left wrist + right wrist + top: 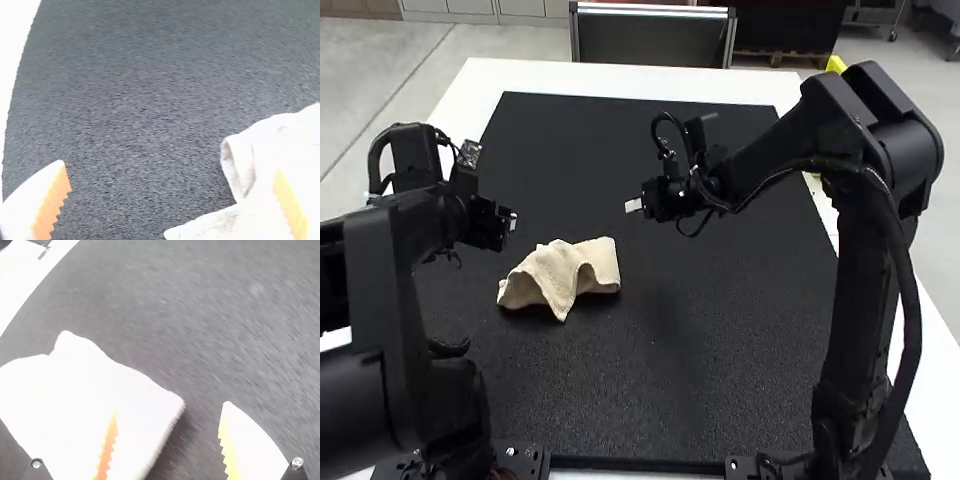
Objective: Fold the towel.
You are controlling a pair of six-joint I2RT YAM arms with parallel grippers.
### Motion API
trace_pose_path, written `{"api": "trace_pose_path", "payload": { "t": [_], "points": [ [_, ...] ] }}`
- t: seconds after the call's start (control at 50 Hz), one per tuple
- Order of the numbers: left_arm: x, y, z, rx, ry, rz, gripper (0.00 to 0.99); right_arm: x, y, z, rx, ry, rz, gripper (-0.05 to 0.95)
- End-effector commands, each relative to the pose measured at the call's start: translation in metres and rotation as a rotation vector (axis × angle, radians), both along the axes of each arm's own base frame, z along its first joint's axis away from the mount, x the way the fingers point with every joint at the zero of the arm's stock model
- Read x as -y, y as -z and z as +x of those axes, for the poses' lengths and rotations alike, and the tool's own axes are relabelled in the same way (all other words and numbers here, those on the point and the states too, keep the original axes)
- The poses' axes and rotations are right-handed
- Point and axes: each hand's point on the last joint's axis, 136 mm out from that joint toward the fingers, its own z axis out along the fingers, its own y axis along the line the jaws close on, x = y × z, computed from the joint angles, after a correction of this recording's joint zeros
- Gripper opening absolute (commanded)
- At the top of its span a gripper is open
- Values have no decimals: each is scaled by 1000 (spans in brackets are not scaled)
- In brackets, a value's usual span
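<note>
Towel (560, 272) on mat (590, 150), left of centre, mat on counter (620, 77); left tool (512, 221) near towel's far left side, right tool (633, 206) beyond and right of towel, both over mat.

Left arm (375, 300): held bent, its wrist extended forward.
Left pincer (508, 222): white, ribbed fingers (27, 202) spread wide.
Right arm (860, 270): sharply bent at the elbow, the forearm angled inward.
Right pincer (634, 206): pointed toward the left arm's side, orange pads (229, 447) partly open.
</note>
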Motion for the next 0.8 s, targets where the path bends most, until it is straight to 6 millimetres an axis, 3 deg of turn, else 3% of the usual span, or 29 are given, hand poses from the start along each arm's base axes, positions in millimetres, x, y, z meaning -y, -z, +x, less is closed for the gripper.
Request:
{"api": "trace_pose_path", "payload": {
  "t": [0.0,0.14,0.34,0.64,0.78],
  "points": [
    [22,-16,5,40,117,51,956,27,-16,5,-9,26,58,487],
    [27,-17,4,32,174,129,956,69,-8,11,-44,89,80,489],
    [4,-19,1,23,200,304,956,116,8,14,-75,153,87,489],
    [-44,-16,-18,-41,245,544,956,127,5,20,-66,175,97,489],
    [-47,-12,-30,-68,276,551,956,125,3,22,-55,171,101,489]
  ]
}}
